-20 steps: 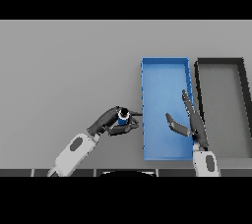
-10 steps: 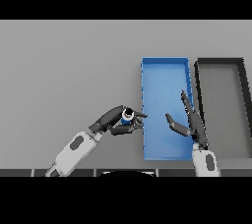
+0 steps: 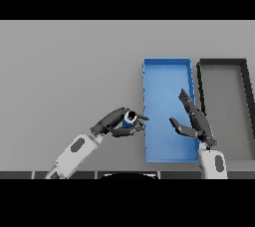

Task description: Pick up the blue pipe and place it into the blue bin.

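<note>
The blue pipe (image 3: 129,117) is held in the left hand (image 3: 117,123), whose fingers (image 3: 138,128) and thumb are curled round it, so that only its pale ring end and a little blue are seen. The pipe is carried just beside the left wall of the blue bin (image 3: 167,69), near the bin's lower half, and has not been brought over the rim. The right hand (image 3: 195,121) is held over the right side of the blue bin, its fingers straight and spread, with nothing grasped. A dark bin (image 3: 222,62) is set on the grey bench (image 3: 64,66) immediately right of the blue one.
</note>
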Robot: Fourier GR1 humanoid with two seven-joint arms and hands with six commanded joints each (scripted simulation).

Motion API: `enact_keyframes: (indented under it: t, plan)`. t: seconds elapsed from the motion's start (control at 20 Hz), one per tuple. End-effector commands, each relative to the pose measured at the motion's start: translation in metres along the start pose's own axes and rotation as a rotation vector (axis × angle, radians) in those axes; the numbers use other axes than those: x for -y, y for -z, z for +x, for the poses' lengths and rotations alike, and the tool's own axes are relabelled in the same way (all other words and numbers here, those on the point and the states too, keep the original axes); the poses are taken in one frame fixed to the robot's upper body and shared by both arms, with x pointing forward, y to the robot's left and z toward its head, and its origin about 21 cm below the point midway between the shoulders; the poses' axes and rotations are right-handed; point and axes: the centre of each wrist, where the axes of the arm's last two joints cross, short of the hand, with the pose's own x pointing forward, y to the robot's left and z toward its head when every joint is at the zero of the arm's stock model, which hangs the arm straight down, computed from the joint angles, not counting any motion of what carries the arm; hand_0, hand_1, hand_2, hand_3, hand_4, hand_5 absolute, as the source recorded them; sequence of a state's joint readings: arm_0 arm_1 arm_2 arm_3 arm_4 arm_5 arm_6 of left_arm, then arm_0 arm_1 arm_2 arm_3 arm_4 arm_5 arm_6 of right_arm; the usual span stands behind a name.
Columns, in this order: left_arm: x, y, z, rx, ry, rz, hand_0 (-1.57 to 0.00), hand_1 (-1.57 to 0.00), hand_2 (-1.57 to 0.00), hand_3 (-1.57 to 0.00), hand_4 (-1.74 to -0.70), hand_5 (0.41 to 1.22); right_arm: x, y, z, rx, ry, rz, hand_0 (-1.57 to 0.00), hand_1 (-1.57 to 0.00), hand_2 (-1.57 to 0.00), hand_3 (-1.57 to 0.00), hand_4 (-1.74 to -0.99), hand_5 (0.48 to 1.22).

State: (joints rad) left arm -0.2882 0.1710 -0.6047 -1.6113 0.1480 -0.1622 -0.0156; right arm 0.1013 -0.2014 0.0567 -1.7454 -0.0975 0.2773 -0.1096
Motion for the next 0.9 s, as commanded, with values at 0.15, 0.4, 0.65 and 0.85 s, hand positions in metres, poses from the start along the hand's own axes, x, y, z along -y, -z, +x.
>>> enact_keyframes:
  t: [0.15, 0.4, 0.65, 0.85]
  plan:
    - [0.0, 0.001, -0.001, -0.001, 0.003, -0.002, -1.57, -1.57, -1.57, -1.44, -1.73, 1.221, 0.009, 0.013, 0.046, 0.054, 0.01, 0.215, 0.0, 0.0, 0.0, 0.0, -1.25, 0.532]
    - [-0.003, 0.003, -0.006, -0.018, 0.011, 0.001, -1.57, -1.57, -1.57, -1.44, -1.73, 1.221, -0.01, 0.035, 0.093, 0.111, -0.039, 0.456, 0.0, 0.0, 0.0, 0.0, -1.305, 0.522]
    - [0.0, 0.002, -0.006, -0.003, 0.015, -0.007, -1.57, -1.57, -1.57, -1.44, -1.73, 1.221, -0.03, 0.059, 0.125, 0.135, -0.098, 0.626, 0.0, 0.0, 0.0, 0.0, -1.3, 0.529]
    - [-0.002, 0.003, -0.006, 0.001, 0.007, -0.019, -1.57, -1.57, -1.57, -1.44, -1.73, 1.221, -0.047, 0.074, 0.131, 0.16, -0.133, 0.736, 0.0, 0.0, 0.0, 0.0, -1.282, 0.53]
